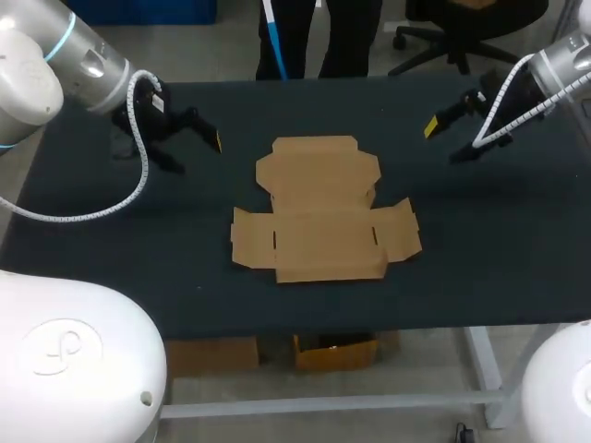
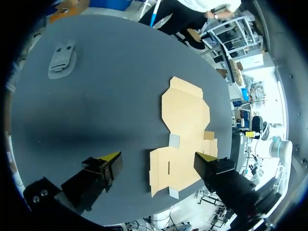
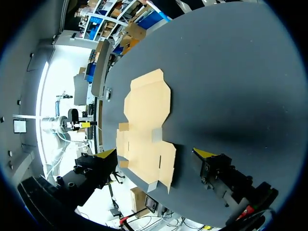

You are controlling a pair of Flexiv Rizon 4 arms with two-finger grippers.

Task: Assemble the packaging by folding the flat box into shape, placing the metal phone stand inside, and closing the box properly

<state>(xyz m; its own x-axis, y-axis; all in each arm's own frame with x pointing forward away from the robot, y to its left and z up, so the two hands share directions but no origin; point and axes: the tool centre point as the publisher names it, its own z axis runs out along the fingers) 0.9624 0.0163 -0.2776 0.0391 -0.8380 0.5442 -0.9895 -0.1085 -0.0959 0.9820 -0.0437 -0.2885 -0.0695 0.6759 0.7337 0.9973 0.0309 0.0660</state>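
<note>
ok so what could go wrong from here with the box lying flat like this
1. The flat box lies on the table with its side flaps only slightly raised, so the open left end effector or right end effector may push it sliding instead of lifting a panel.
2. The metal phone stand sits far from the box near the table's edge, only partly seen in the head view; a reach there could knock it off.

My left arm and right arm wear glossy white and silver-grey shells, and the left carries a light-blue ring. White coiled cables run to my black left hand and black right hand, whose fingers end in yellow tips.
</note>
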